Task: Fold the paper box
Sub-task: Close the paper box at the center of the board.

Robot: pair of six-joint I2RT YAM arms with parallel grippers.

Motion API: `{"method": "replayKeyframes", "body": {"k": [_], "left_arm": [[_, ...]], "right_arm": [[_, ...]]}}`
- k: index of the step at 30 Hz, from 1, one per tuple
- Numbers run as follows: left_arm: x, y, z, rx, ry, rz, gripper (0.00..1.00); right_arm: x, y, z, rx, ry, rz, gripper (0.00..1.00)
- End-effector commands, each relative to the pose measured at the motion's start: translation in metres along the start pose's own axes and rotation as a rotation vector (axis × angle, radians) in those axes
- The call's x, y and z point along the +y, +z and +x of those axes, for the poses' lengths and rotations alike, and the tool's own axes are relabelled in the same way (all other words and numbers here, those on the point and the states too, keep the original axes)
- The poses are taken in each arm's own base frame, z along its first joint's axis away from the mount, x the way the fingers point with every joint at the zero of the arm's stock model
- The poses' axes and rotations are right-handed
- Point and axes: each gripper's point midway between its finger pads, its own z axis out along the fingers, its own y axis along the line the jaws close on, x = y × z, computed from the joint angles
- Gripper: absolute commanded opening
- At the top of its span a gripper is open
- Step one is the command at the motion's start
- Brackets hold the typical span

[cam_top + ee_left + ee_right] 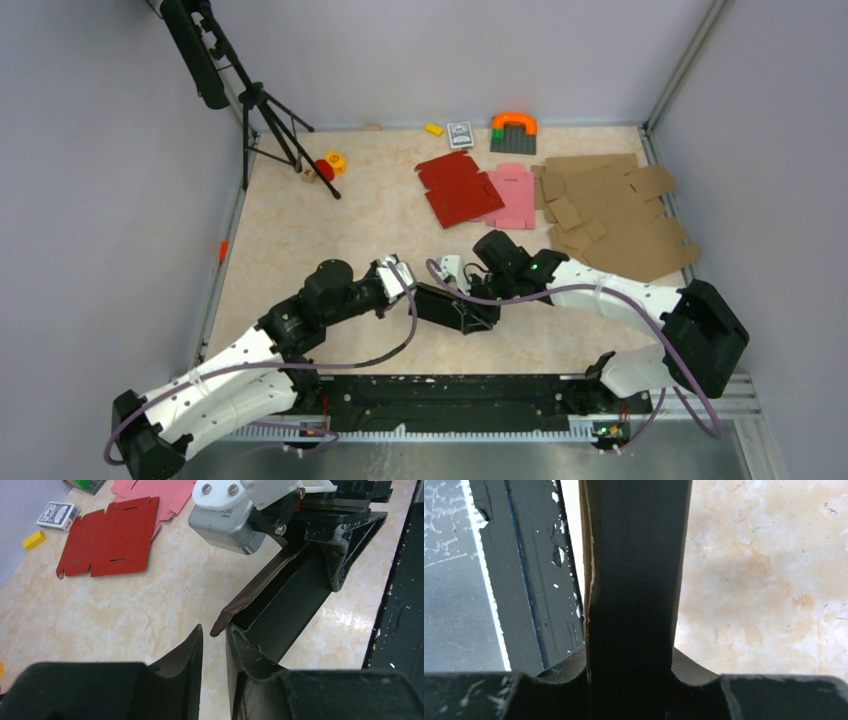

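Note:
The black paper box is partly folded into a long open trough and is held just above the table's front middle. My right gripper is shut on its right end; in the right wrist view the box wall fills the space between the jaws. My left gripper is at the box's left end. In the left wrist view its jaws stand a narrow gap apart with bare table between them. The right finger touches the box's end, where a loose flap sticks out.
A red blank, a pink blank and brown cardboard blanks lie at the back. A card deck, toy blocks and a tripod stand further back. The black base rail runs along the front edge.

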Motion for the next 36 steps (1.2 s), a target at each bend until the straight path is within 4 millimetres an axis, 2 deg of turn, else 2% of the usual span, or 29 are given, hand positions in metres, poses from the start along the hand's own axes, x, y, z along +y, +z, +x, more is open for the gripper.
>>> {"method": "replayKeyframes", "body": {"k": [1,6,14,16,19,22,28,36], "left_arm": [[0.003,0.003,-0.024,-0.085,0.053,0.011,0.23],[0.001,0.008,-0.028,-0.093,0.058,0.032,0.18],[-0.01,0.017,-0.027,-0.074,0.033,0.099,0.21],[-0.014,0.019,-0.024,-0.059,0.029,0.121,0.14],[-0.02,0.021,-0.018,-0.024,0.018,0.153,0.0],[-0.029,0.025,-0.015,0.002,0.002,0.204,0.0],[-0.022,0.04,-0.009,0.072,-0.189,0.138,0.0],[-0.015,0.064,0.001,0.156,-0.487,0.026,0.0]], "right_arm": [[0.005,-0.011,-0.032,-0.092,-0.068,-0.023,0.0],[0.004,-0.011,-0.029,-0.078,-0.065,-0.019,0.0],[0.0,-0.01,-0.031,-0.07,-0.06,-0.007,0.0],[0.0,-0.009,-0.031,-0.067,-0.058,-0.008,0.0],[0.001,-0.008,-0.03,-0.063,-0.07,-0.013,0.0],[-0.002,-0.007,-0.027,-0.053,-0.084,0.002,0.0],[-0.032,0.003,-0.016,-0.015,-0.048,0.143,0.0],[-0.049,0.019,-0.009,-0.011,-0.056,0.218,0.0]]}}
